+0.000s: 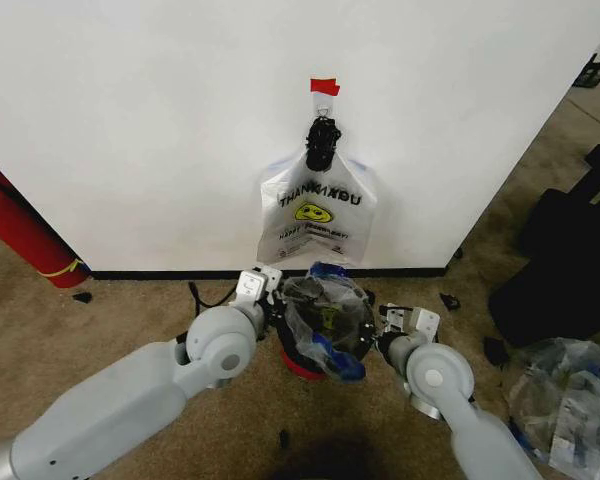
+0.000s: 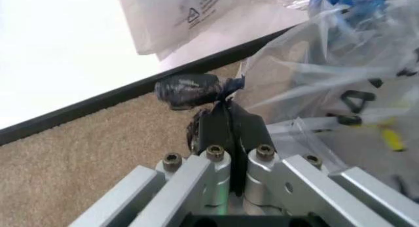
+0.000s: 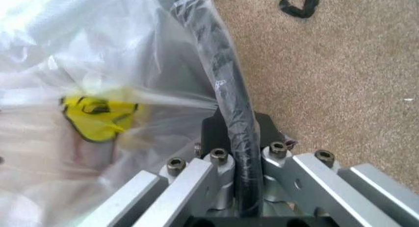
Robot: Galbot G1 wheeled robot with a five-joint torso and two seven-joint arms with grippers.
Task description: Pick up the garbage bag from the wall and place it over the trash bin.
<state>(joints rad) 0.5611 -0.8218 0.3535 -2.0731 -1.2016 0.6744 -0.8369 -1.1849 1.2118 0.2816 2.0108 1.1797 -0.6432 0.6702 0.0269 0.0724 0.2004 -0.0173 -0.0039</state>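
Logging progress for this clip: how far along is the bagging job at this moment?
Done: the garbage bag is off the wall and draped over the trash bin. In hand: the left gripper is shut on the bag's edge, and the right gripper pinches film against the bin's rim. Left: releasing. Whether the bag is fully seated is unclear.

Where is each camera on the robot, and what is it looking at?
Head: up high, looking down at wall, bin and bag; left arm and right arm show.
Left wrist: behind left jaws, shut on bag's edge, facing wall.
Right wrist: behind right jaws, shut on bag over bin rim, facing carpet.
All three share the bag.
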